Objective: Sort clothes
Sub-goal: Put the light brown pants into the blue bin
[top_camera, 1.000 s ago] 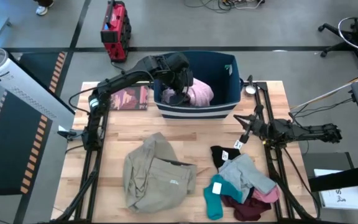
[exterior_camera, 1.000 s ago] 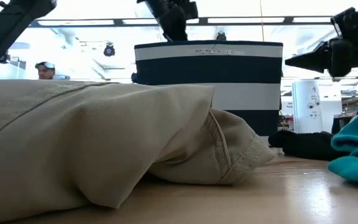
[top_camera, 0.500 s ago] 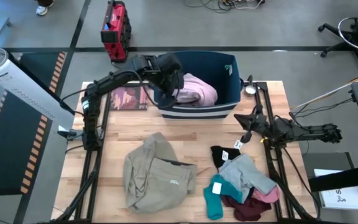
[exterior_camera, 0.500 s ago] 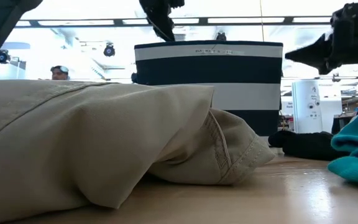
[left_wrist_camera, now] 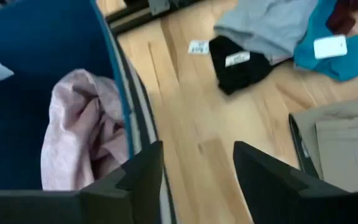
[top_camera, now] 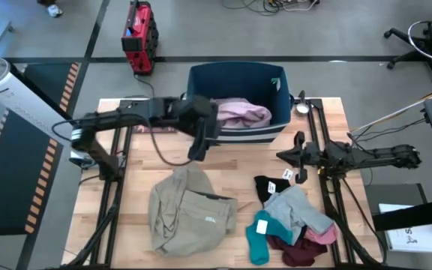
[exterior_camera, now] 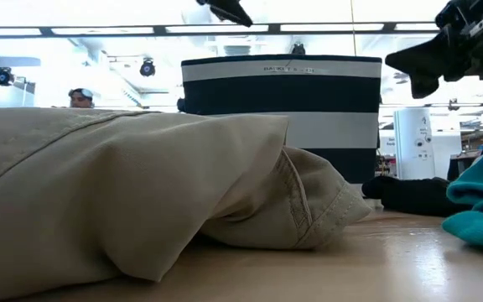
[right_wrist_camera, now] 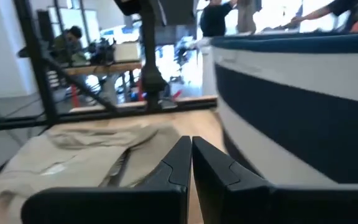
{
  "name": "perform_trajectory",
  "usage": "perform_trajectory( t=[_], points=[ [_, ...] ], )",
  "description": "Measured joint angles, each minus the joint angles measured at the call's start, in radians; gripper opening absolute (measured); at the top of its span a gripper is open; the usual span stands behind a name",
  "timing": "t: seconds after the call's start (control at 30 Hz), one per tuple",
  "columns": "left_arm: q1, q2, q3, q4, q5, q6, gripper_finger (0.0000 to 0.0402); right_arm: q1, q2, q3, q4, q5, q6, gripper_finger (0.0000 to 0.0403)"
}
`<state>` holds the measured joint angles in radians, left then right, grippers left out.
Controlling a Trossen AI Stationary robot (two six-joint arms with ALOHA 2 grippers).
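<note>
The pale pink garment [top_camera: 240, 114] lies bunched inside the dark blue striped bin [top_camera: 235, 136]; it also shows in the left wrist view [left_wrist_camera: 79, 130]. My left gripper [top_camera: 199, 150] hangs open and empty above the table just in front of the bin's near left corner. The beige garment [top_camera: 190, 210] lies crumpled on the near middle of the table. A pile of small pieces lies at the near right: black [top_camera: 271, 187], grey [top_camera: 298, 208], teal [top_camera: 259, 232], maroon [top_camera: 295, 251] and pink [top_camera: 322, 236]. My right gripper [top_camera: 282, 156] is shut and empty, above the table to the right of the bin and beyond the pile.
A flat reddish booklet [top_camera: 156, 120] lies left of the bin, partly under my left arm. A small round white thing [top_camera: 301, 107] sits at the bin's right. Metal frame rails [top_camera: 115, 195] run along both table sides. Bare wood [top_camera: 238, 161] lies between bin and garments. People show in the room behind [exterior_camera: 78, 96].
My left gripper has come up out of the bin, over its left near wall, and toward the near edge, and now hangs in front of the bin. The pink garment has stayed in the bin, spread a little wider. My right gripper has shifted slightly toward the near edge.
</note>
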<state>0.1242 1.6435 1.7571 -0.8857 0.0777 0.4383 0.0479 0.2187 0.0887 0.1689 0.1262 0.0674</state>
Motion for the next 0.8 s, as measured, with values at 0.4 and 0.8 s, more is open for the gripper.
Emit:
perform_trajectory(
  t=[0.4,0.8],
  points=[
    [-0.167,-0.386,-0.684,0.5,0.019,-0.221,0.0155,0.063,0.403,0.244,-0.071,-0.178,0.011,0.0],
    [-0.372,-0.492,-1.082,0.807,0.02,-0.643,0.0172,0.214,0.781,0.633,-0.469,-0.179,0.06,0.0121]
  ],
)
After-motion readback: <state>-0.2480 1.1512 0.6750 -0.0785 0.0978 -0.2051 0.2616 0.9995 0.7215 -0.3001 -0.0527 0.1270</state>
